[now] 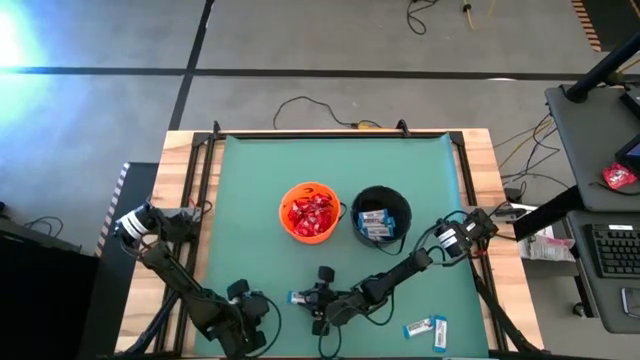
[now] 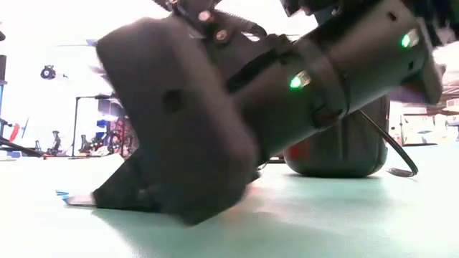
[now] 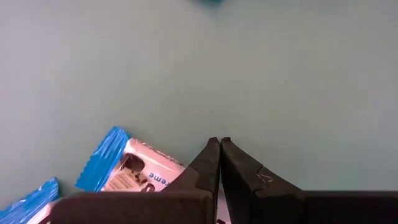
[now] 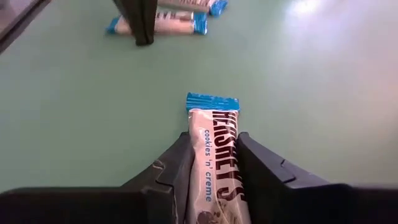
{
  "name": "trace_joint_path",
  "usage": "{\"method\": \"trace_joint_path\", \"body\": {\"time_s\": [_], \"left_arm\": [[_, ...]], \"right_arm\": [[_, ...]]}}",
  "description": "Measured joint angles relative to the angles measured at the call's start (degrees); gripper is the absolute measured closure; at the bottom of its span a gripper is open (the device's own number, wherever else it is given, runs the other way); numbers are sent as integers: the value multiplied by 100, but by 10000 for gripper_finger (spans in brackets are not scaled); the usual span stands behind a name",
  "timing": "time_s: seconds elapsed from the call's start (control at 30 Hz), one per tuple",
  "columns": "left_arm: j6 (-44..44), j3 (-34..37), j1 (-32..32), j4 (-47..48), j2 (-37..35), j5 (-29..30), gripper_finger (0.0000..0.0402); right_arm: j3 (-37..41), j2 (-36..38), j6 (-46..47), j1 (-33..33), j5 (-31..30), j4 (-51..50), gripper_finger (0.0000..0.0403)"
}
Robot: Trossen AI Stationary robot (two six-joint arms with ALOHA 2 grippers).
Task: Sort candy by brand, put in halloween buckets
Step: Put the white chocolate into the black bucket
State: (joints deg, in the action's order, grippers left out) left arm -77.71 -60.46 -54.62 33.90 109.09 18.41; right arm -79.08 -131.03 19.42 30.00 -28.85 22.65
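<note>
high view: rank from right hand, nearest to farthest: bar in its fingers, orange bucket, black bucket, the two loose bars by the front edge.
From the right hand:
1. Bar, between its fingers, front centre of the mat.
2. Orange bucket, just behind the hand.
3. Black bucket and the two loose bars, to the hand's right, bucket behind and bars at the front edge: too close to call.

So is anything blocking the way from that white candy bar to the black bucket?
Nothing visible does. The right gripper has its fingers around the white-and-blue bar, and only bare green table lies between it and the black bucket.
</note>
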Motion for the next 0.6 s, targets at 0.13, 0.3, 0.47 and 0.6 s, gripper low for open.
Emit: {"method": "trace_joint_path", "body": {"time_s": [0.13, 0.3, 0.47, 0.6], "left_arm": [[-92, 23, -28, 65, -29, 4, 402], [-167, 54, -51, 91, -45, 5, 402], [-507, 89, -126, 114, -52, 62, 402], [-815, 123, -260, 158, -52, 167, 402]], "right_arm": [[45, 533, -25, 11, 100, -559, 302], [9, 1778, -45, 13, -31, -1512, 302], [14, 3039, -79, -15, -69, -2860, 303], [3, 4034, 471, -202, -92, -4553, 302]]}}
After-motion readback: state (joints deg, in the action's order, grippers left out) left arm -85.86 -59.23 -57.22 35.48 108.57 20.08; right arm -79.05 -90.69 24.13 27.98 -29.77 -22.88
